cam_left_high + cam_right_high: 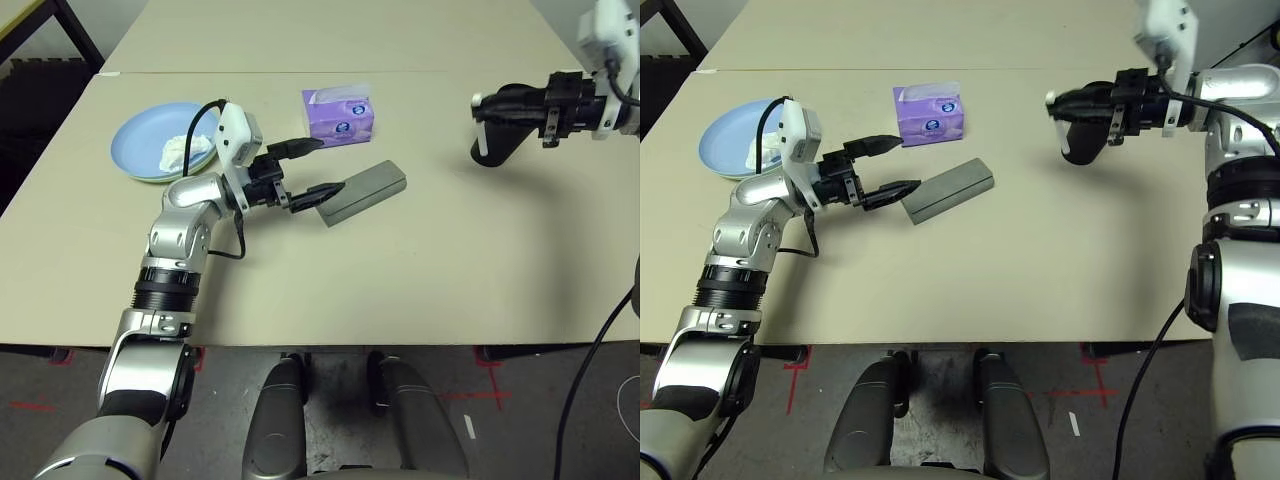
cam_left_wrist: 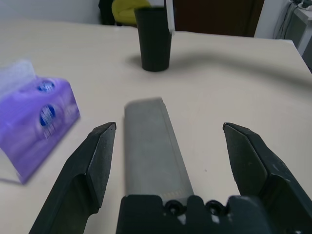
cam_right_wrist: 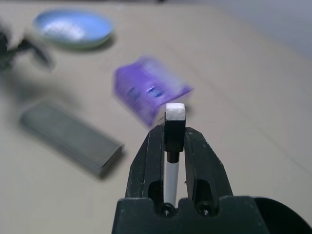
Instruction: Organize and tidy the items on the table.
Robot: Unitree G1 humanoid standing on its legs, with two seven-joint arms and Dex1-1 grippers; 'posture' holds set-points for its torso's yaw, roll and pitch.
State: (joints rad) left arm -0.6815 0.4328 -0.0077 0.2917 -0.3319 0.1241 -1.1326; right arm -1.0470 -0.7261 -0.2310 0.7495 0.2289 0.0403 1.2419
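Risks at the desk: a lifted stick and an ungripped case

Desk first: on the large cream-beige desk (image 1: 420,270) we see the light blue plate (image 1: 140,135) stacked on a pale green plate whose rim just shows beneath it, with a crumpled white tissue wad (image 1: 185,152) lying in it, near the far left corner.

The purple tissue box (image 1: 340,115) sits mid-desk, and the grey oblong glasses case (image 1: 365,190) lies just in front of it.

Our right gripper (image 1: 1065,103) is clenched on a thin white stick near the tall black cup (image 1: 1085,130), which stands upright on the desk. We judge that the pinch could slip, dropping the stick.

Our left gripper (image 1: 300,170) hangs with its fingers (image 2: 95,165) released, straddling the near end of the case. If they close off-centre, we think the case may swivel into the tissue box.

As for writing, the box carries round blue logos, but we cannot read them.
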